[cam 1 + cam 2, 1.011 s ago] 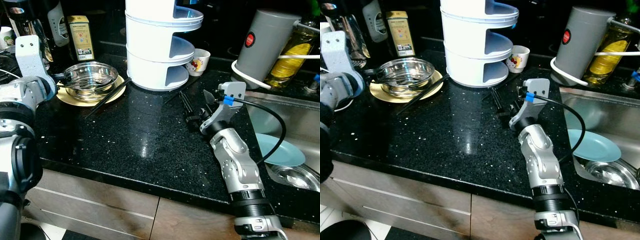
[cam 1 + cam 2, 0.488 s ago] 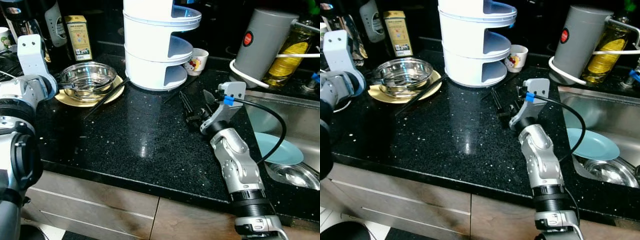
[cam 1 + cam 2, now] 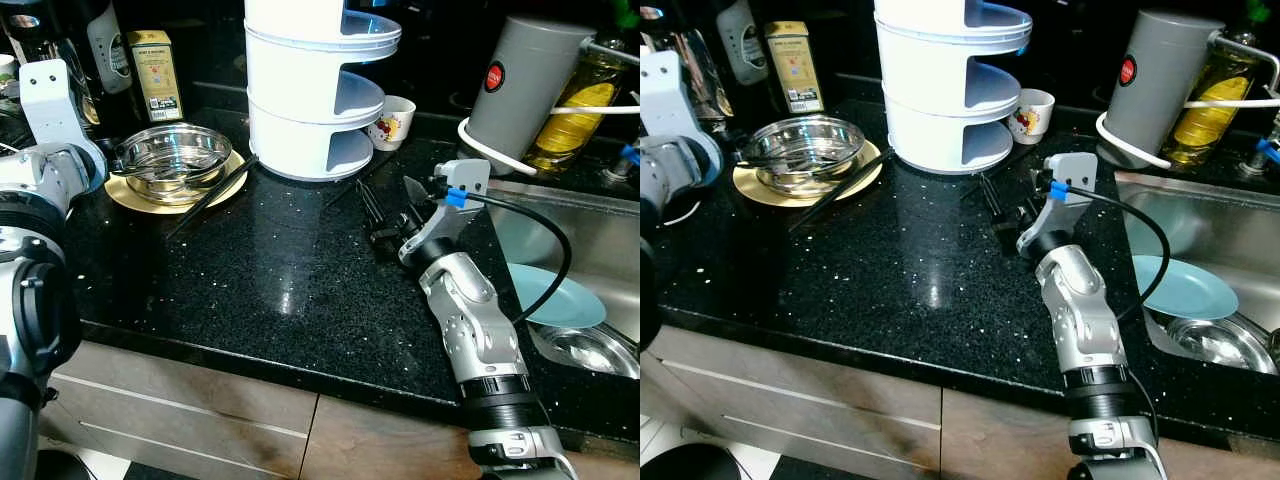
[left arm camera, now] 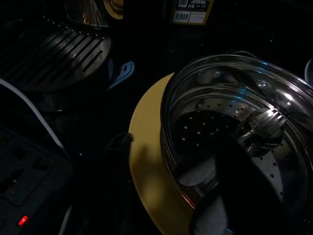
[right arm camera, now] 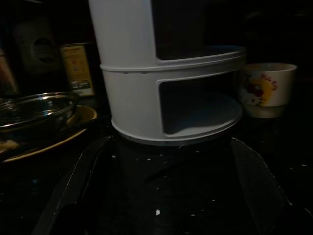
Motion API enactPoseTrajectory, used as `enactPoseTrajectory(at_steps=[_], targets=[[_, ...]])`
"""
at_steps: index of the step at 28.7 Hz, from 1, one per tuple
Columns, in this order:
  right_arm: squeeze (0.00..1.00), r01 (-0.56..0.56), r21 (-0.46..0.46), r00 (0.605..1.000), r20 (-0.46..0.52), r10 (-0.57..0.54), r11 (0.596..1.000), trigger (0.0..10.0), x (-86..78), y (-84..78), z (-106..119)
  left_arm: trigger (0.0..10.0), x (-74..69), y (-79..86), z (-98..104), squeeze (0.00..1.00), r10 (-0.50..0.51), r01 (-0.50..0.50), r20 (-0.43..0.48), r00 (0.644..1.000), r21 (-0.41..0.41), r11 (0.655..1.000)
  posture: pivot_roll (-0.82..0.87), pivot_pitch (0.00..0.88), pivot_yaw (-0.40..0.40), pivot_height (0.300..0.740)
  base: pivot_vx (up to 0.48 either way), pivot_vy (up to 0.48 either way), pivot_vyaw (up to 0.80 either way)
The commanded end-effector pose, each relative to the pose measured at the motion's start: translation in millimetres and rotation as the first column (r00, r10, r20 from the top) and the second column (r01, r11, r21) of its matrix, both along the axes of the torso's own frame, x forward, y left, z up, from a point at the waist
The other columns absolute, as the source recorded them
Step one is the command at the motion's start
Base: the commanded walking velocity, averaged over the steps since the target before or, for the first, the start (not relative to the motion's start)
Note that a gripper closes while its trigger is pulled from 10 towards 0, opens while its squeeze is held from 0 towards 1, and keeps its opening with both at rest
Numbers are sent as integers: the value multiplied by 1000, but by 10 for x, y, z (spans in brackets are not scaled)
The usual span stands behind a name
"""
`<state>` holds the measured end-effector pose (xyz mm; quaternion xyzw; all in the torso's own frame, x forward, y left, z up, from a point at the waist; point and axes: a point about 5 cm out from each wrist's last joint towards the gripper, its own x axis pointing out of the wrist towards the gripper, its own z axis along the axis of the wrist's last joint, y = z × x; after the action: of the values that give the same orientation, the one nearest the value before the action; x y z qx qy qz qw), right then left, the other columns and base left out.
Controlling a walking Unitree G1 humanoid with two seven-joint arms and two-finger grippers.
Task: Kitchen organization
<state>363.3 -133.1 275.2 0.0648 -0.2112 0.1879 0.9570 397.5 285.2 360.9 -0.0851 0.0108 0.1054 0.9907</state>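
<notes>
A steel bowl [image 3: 175, 155] with a perforated insert and a spoon [image 4: 261, 129] in it sits on a yellow plate [image 3: 228, 186] at the back left of the black counter. Black chopsticks [image 3: 208, 196] lie across the plate's near edge. My left gripper [image 3: 122, 160] is at the bowl's left rim, its dark fingers apart on either side of the plate's edge. My right gripper [image 3: 390, 200] rests low over the counter, open and holding nothing. It points at the white tiered rack [image 5: 161, 93].
A small printed cup [image 3: 398, 122] stands right of the rack. A grey jug [image 3: 525, 85] and an oil bottle [image 3: 590, 100] stand at the back right. The sink [image 3: 600, 225] holds a blue plate [image 3: 560, 300]. A tin [image 3: 160, 75] stands behind the bowl.
The head view has shifted slightly. My left wrist has drifted a little to the left beside the bowl. The right arm has stayed where it was.
</notes>
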Motion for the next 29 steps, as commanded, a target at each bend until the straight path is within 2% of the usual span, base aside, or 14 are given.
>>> enactPoseTrajectory(at_steps=[1, 5, 6, 8, 9, 10, 11, 12, 16, 25, 26, 27, 28, 29], targets=[[0, -26, 3, 1000, -5, 26, 1000, 10000, -15, 10, -9, 10000, 9, -10, -60, 1000, -1, 0, -30, 1000, -24, 1000, 66, 219, -36, 740, 0, 0, 0], [0, -116, 23, 993, -1, 116, 993, 10000, -66, 90, -2, 10000, 22, -23, -151, 1000, -8, 5, -56, 998, -48, 999, 67, 223, -32, 740, 0, 0, 0], [0, -162, 17, 987, 5, 162, 987, 10000, -98, 133, 4, 10000, 26, -25, -172, 404, -5, 2, -62, 998, -50, 999, 67, 223, -32, 740, 0, 0, 0], [0, -194, 11, 981, 10, 193, 981, 10000, -122, 163, 8, 10000, 27, -26, -185, 404, -3, -1, -65, 998, -52, 999, 66, 228, -27, 740, 0, 0, 0], [0, -216, 3, 976, 12, 216, 976, 10000, -142, 187, 9, 10000, 29, -27, -195, 235, -2, -1, -69, 998, -47, 999, 66, 228, -27, 740, 0, 0, 0], [0, -216, 3, 976, 12, 216, 976, 10000, -142, 187, 9, 10000, 29, -27, -195, 235, -2, -1, -69, 998, -47, 999, 66, 228, -27, 740, 0, 0, 0], [0, -242, -14, 970, 11, 242, 970, 10000, -164, 221, 7, 10000, 34, -37, -210, 0, -7, 3, -72, 997, -51, 999, 66, 228, -27, 740, 0, 0, 0], [0, -273, -54, 962, 1, 273, 961, 10000, -195, 274, -3, 10000, 44, -63, -239, 0, -20, 14, -82, 996, -67, 998, 63, 230, -24, 740, 0, 0, 0], [0, -288, -70, 957, -3, 289, 955, 10000, -205, 293, -2, 10000, 56, -101, -280, 0, -42, 32, -92, 995, -103, 994, 65, 232, -26, 740, 0, 0, 0], [0, -311, -82, 950, -14, 311, 947, 10000, -242, 311, -10, 10000, 62, -99, -337, 0, -24, 12, -108, 994, -105, 994, 65, 238, -15, 740, 0, 0, 0], [0, -312, -83, 950, -15, 312, 947, 10000, -247, 308, -13, 5725, 63, -100, -340, 0, -23, 12, -108, 994, -107, 994, 65, 238, -15, 740, 0, 0, 0], [0, -311, -84, 950, -16, 311, 947, 10000, -250, 305, -15, 3255, 62, -99, -342, 0, -23, 11, -108, 994, -108, 994, 64, 237, -12, 740, 0, 0, 0], [0, -312, -85, 950, -17, 311, 946, 10000, -253, 303, -16, 2353, 62, -98, -343, 0, -23, 11, -108, 994, -109, 994, 64, 237, -12, 740, 0, 0, 0], [0, -311, -85, 950, -17, 311, 947, 10000, -253, 299, -18, 0, 62, -96, -344, 0, -22, 10, -107, 994, -112, 994, 64, 237, -12, 740, 0, 0, 0]])
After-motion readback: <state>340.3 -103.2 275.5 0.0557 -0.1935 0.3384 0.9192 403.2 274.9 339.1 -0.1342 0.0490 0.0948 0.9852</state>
